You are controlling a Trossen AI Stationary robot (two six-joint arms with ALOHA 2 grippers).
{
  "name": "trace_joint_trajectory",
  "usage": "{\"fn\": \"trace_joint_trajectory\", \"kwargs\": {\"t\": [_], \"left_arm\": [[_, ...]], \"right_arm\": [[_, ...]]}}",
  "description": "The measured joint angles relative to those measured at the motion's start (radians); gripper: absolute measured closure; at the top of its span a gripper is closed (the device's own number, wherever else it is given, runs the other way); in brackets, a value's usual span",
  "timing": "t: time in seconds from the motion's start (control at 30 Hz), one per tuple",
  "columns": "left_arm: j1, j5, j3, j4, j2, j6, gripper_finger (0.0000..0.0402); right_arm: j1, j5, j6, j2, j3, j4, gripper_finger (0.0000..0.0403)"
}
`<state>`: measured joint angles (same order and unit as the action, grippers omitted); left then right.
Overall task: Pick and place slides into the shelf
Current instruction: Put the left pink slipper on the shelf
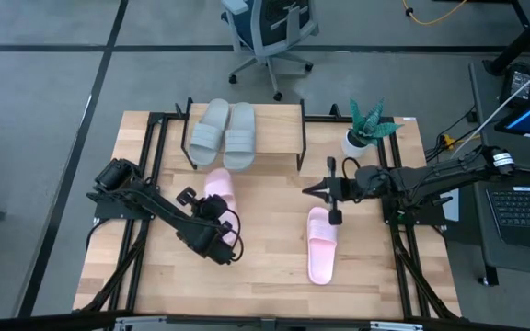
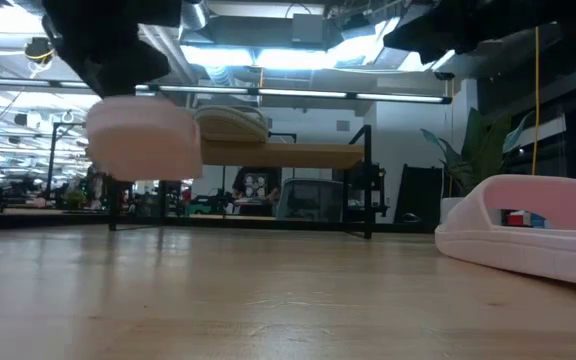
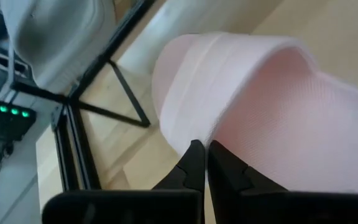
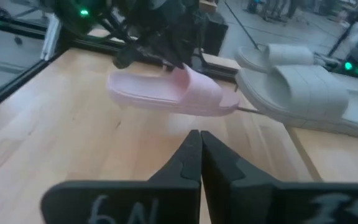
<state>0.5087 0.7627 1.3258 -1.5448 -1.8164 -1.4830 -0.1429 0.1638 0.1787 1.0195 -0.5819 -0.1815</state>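
Four slides are showing around me: two grey-green slides are sitting side by side on the shelf at the far edge of the counter, one pink slide is lying flat on the counter well apart from the shelf, and a second pink slide is hanging in my left claw. I am holding that second pink slide clenched in my left claw, and in the low view it is hanging clear above the counter, in front of the shelf and about level with its plank. My left wrist view is showing the pink strap filling most of the picture, with my fingers pressed tight together at its edge; a black shelf leg is standing just beyond. My right claw is clenched on nothing, hovering over the middle of the counter, between the shelf and the pink slide that is lying flat. From my right wrist I am looking past my closed fingers at the lifted pink slide under the left arm, with the grey-green pair resting beside it on the shelf. A potted plant is standing at the shelf's right end.
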Motion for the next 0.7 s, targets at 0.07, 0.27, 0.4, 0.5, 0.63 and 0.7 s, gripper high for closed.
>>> {"fn": "trace_joint_trajectory", "kwargs": {"t": [0.07, 0.27, 0.4, 0.5, 0.63, 0.7], "left_arm": [[-0.005, 0.017, 0.000, 0.008, 0.000, 0.011, 0.0402], [-0.039, 0.051, 0.000, 0.112, 0.000, 0.148, 0.0401], [-0.067, 0.089, 0.000, 0.178, 0.000, 0.226, 0.0401], [-0.086, 0.104, 0.004, 0.192, 0.000, 0.259, 0.0401], [-0.097, 0.129, 0.034, 0.200, 0.000, 0.299, 0.0401], [-0.098, 0.140, 0.059, 0.201, 0.000, 0.320, 0.0401]], "right_arm": [[0.000, -0.009, 0.018, 0.000, -0.001, -0.001, 0.0393], [0.000, -0.009, 0.036, 0.000, -0.005, -0.004, 0.0341], [0.000, -0.009, 0.036, 0.000, -0.005, -0.024, 0.0302], [-0.003, -0.009, 0.041, 0.000, -0.005, -0.041, 0.0280], [-0.023, -0.009, 0.101, 0.000, -0.005, -0.040, 0.0262], [-0.038, -0.009, 0.136, 0.005, -0.005, -0.051, 0.0257]]}}
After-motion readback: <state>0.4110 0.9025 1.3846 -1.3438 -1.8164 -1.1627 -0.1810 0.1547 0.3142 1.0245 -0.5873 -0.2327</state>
